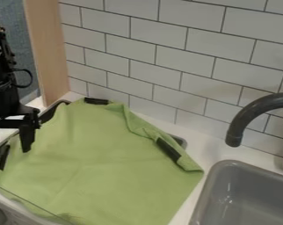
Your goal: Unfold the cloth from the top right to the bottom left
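One cloth, one gripper of mine.
I also count one faucet, one sink basin, one wooden panel, apparently three black strips, and well over a dozen wall tiles.

Cloth: it lies on the counter, to the left of the sink.
Gripper: above the left part of the cloth.
Faucet: at the back of the sink.
Wall: behind the counter.
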